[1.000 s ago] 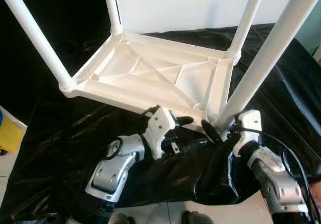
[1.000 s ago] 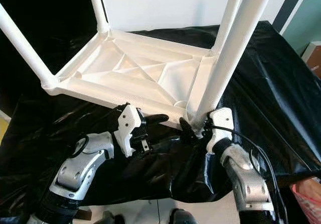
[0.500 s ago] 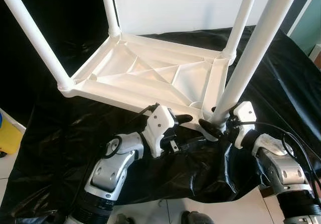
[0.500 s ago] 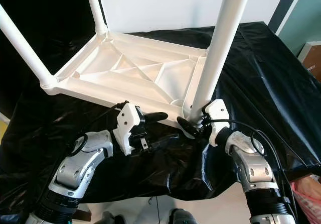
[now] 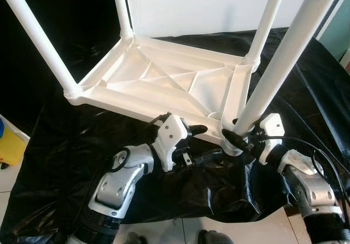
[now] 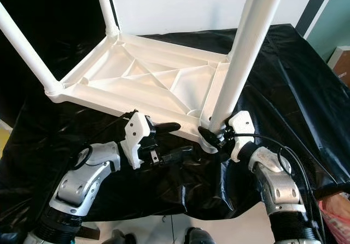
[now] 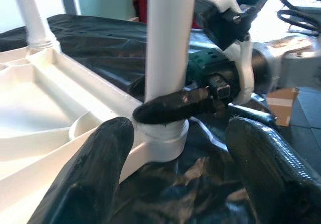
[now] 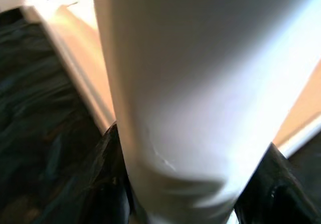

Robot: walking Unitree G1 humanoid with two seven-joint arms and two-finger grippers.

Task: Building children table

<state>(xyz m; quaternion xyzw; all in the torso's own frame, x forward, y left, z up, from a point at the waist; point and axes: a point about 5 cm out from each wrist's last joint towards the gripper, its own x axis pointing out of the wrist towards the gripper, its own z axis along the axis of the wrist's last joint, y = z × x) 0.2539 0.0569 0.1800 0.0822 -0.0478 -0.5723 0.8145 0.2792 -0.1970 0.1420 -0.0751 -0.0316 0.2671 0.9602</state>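
Children's table (image 5: 164, 82), white, inverted on black-covered worktop (image 5: 65, 162), frame centre. Near-right leg (image 5: 273, 69) was pinched at its socket by right gripper (image 5: 236, 140), likely for seating it. Left gripper (image 5: 199, 143), fingers spread, was kept beside the tabletop's edge.

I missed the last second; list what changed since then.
The right end effector stayed clamped on the near right table leg at its socket, and its wrist turned slightly. The left end effector kept hovering open by the upturned white tabletop, which stayed put on the black sheet.
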